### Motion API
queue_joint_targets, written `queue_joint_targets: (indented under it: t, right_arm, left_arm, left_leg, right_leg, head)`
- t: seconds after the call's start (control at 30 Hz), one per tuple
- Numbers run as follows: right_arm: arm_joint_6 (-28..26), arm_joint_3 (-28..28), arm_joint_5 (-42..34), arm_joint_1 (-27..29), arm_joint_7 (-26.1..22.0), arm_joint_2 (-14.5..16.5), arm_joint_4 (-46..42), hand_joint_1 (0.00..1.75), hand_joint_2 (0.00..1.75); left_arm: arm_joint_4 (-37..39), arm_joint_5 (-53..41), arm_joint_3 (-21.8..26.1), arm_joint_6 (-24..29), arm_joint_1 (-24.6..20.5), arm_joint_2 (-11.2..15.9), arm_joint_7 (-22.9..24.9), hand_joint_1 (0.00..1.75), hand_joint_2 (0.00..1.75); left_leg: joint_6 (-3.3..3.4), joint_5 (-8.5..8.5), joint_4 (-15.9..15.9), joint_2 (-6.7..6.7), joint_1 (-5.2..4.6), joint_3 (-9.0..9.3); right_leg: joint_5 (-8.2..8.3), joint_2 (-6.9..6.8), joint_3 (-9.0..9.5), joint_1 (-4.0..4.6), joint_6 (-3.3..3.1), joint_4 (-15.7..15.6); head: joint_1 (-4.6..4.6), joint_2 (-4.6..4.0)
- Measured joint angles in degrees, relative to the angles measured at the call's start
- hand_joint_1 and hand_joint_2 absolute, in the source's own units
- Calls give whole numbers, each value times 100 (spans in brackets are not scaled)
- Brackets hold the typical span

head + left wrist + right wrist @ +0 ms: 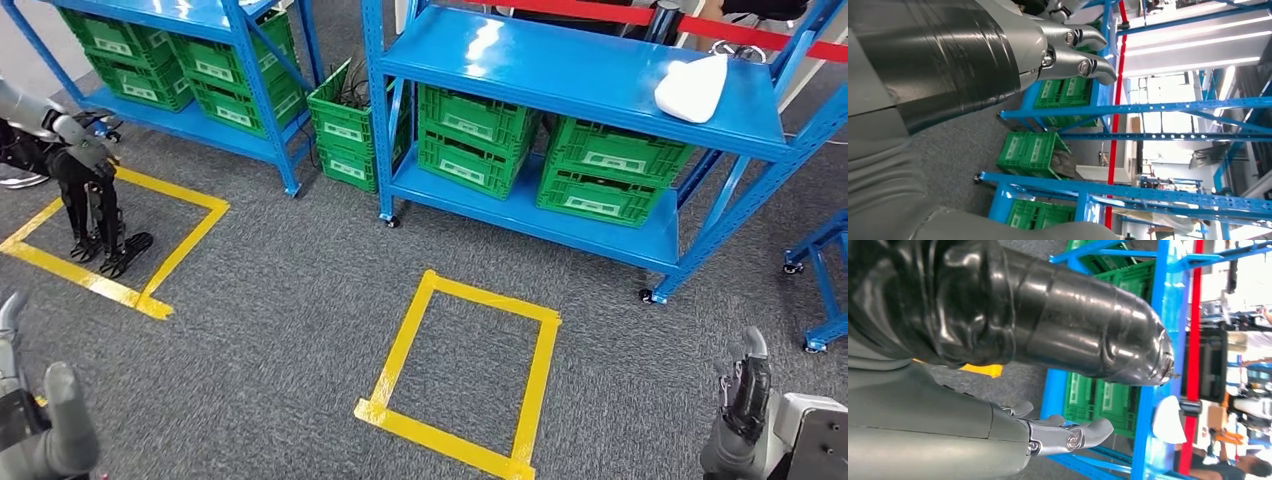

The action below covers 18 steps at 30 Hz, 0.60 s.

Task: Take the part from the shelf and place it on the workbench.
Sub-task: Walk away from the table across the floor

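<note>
Head view: two blue racks across the far side, grey carpet with yellow tape squares between them and the robot. Right-hand shelf (560, 75) carries the white part (693, 87) on its upper deck, toward the deck's right end, lying flat, long axis running roughly near-left to far-right. Green crates (478, 135) sit on the deck below it. Part lies far and slightly left of the right hand (745, 400), well apart; left hand (45, 425) is at the opposite near corner, much farther off. Right arm is the nearer, so the reach looks like its job, forward and up to deck height. Both hands empty: right wrist view shows right fingers (1088, 432) released and loosely extended; left wrist view shows left fingers (1083, 52) likewise relaxed, grasping nothing. No worktop visible.
</note>
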Motion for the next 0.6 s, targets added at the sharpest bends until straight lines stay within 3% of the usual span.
queue_joint_targets:
  t: [0.07,0.2,0.27,0.33,0.37,0.4,0.43,0.5,0.57,0.6]
  right_arm:
    - [9,1,-36,-5,-25,2,8,0,0]
    - [17,2,-57,-11,-30,3,7,0,0]
    - [20,2,-56,-18,-31,2,9,0,0]
    - [22,2,-58,-8,-36,2,20,0,0]
    - [23,2,-58,3,-36,2,25,0,0]
    - [24,2,-58,9,-31,2,28,0,0]
    - [23,2,-56,10,-23,2,30,0,0]
    - [21,2,-51,2,-4,2,30,0,0]
    - [17,2,-49,-6,19,2,27,0,0]
    - [15,2,-49,-10,29,2,25,0,0]
  left_arm:
    - [-2,-5,-1,-1,-6,1,14,0,0]
    - [-9,-10,-4,-5,-23,-1,28,0,0]
    - [-8,-7,-9,-12,-22,-1,19,0,0]
    - [1,37,-22,-24,-20,-1,-6,0,0]
    - [7,65,-30,-33,-19,-1,-15,0,0]
    - [14,88,-36,-40,-19,-1,-17,0,0]
    - [21,99,-39,-46,-20,-1,-14,0,0]
    - [33,104,-44,-50,-21,-1,-6,0,0]
    - [38,102,-49,-50,-25,-1,3,0,0]
    - [38,101,-50,-50,-28,-1,9,0,0]
  left_leg:
    - [48,45,-299,-47,-19,194]
    - [179,31,-393,29,-16,267]
    - [228,20,-426,97,-1,299]
    - [252,-15,-427,172,-8,318]
    - [254,-38,-427,214,-11,338]
    - [250,-63,-427,260,-12,366]
    - [242,-91,-427,309,-10,404]
    - [198,-153,-426,402,-23,486]
    - [130,-210,-437,486,-45,544]
    - [96,-231,-453,533,-50,573]
  right_leg:
    - [-78,37,-7,-6,75,12]
    - [-185,29,-35,-33,206,145]
    - [-450,-25,-331,-48,263,713]
    - [-688,-48,-775,-71,301,1431]
    - [-670,-56,-913,-80,310,1594]
    - [-541,-68,-950,-85,314,1549]
    - [-319,-99,-875,-88,312,1286]
    - [95,-305,-594,-70,278,544]
    - [218,-438,-447,-34,207,157]
    - [195,-414,-448,-16,168,135]
  head:
    - [-8,0]
    - [23,0]
    - [103,0]
    - [166,0]
    - [185,0]
    - [206,0]
    - [228,0]
    - [280,0]
    - [293,0]
    - [289,0]
